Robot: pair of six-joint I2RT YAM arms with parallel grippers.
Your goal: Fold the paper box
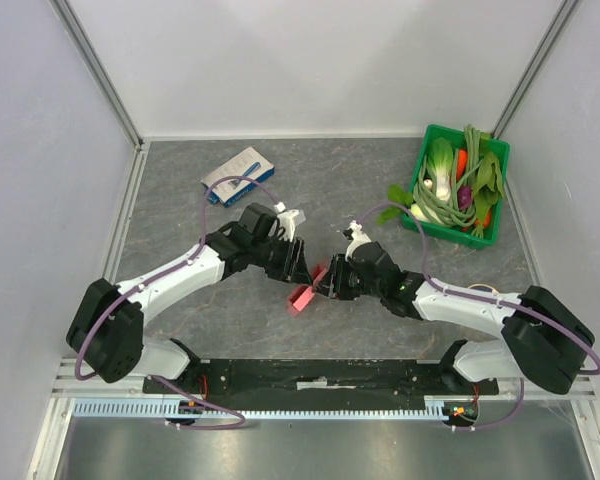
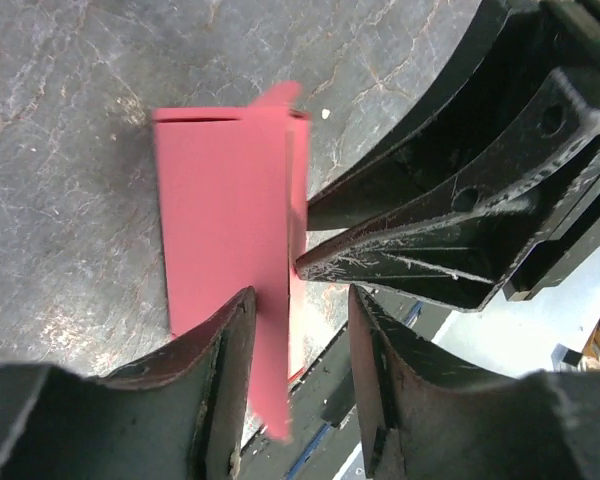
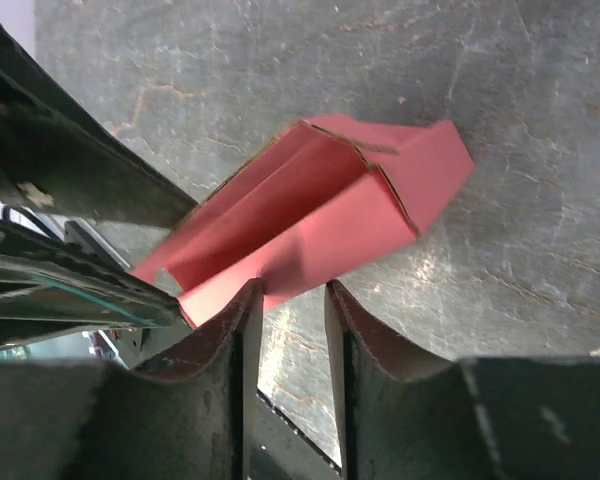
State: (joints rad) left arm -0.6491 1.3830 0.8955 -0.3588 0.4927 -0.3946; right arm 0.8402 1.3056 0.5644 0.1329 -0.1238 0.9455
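- The paper box [image 3: 310,210] is held part-folded above the table [image 1: 360,190], between both grippers.
- The card looks thin and light, so expect easy creasing and sliding. Pinch a panel edge beside a crease.
- Left gripper [image 2: 302,295]: jaws apart, straddling an upright panel edge.
- Right gripper [image 3: 292,288]: jaws close together at a flap edge. Whether they pinch it cannot be told.
- Room: bare table beyond the box, table's near edge close by, fingertips crowded together.

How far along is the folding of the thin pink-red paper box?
Done: the thin pink-red paper box has side panels folded up into an open trough. In hand: the left gripper straddles one upright flap, jaws apart; the right gripper, also open, sits at the box's edge. To do: the ends are not closed yet.
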